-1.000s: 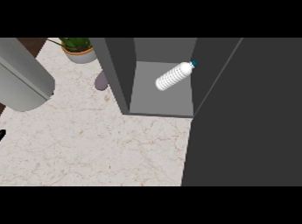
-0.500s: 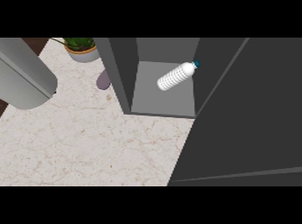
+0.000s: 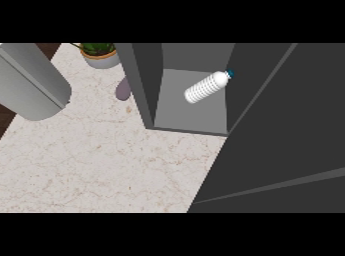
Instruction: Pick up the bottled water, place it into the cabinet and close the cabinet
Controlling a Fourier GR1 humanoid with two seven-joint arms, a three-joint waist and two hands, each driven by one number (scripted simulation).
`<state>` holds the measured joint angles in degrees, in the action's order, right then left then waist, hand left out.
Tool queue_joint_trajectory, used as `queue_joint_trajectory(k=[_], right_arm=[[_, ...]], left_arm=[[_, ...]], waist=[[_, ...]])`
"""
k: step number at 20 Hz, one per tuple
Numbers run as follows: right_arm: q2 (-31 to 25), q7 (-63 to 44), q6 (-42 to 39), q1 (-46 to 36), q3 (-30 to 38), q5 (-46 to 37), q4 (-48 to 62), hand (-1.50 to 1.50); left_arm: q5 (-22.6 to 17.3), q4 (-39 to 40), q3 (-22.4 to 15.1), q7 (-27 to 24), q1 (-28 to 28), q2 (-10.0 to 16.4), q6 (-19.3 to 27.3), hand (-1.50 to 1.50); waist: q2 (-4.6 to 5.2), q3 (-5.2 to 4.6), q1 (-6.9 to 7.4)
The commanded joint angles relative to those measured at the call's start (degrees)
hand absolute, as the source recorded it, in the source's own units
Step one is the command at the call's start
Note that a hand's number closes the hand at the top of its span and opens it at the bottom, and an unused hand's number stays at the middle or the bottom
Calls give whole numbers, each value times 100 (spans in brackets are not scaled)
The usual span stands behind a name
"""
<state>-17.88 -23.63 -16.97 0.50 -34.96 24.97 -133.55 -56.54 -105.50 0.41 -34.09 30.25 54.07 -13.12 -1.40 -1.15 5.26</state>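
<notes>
Since neither hand shows in the head view, whether the fingers are open or closed cannot be told. The bottled water (image 3: 207, 86) is inside the cabinet (image 3: 147, 75), in its one visible compartment. It sits aslant, with its blue cap toward the upper right and close to the compartment's right side. Whether it touches that side cannot be told. The cabinet door (image 3: 293, 125) is a broad dark panel covering the right of the view, and it leaves the compartment's opening uncovered. A large grey cylindrical part (image 3: 23, 80) occupies the upper left, above the marble counter (image 3: 94, 165). A potted plant (image 3: 98, 52) stands at the counter's far edge, just left of the cabinet. A small greyish-purple object (image 3: 123, 89) is partly hidden behind the cabinet's left wall.
</notes>
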Motion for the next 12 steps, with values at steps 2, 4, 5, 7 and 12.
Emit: queue_joint_trajectory(k=[2, 4, 5, 7, 12], right_arm=[[1069, -527, 999, -721, -458, -534, 71, 150], [1281, -674, 1043, -961, -440, -550, 338, 150], [1371, -924, 1033, -1152, -592, -476, 351, 150], [1464, -1089, 933, -1365, -507, -305, 703, 150], [1674, -1642, 419, -2101, -635, 621, 1096, 150]], left_arm=[[-132, 57, 272, -51, 145, 120, -253, -150], [-154, 34, 339, -35, 148, 193, -339, -150], [-146, 113, 295, -105, 228, 93, -426, -150], [-194, 43, 381, -96, 196, 168, -514, -150], [-175, 191, 480, -159, 262, 178, -771, -150]], waist=[[29, 21, 58], [85, 21, 149], [94, 21, 147], [152, 30, 254], [190, 47, 279]])
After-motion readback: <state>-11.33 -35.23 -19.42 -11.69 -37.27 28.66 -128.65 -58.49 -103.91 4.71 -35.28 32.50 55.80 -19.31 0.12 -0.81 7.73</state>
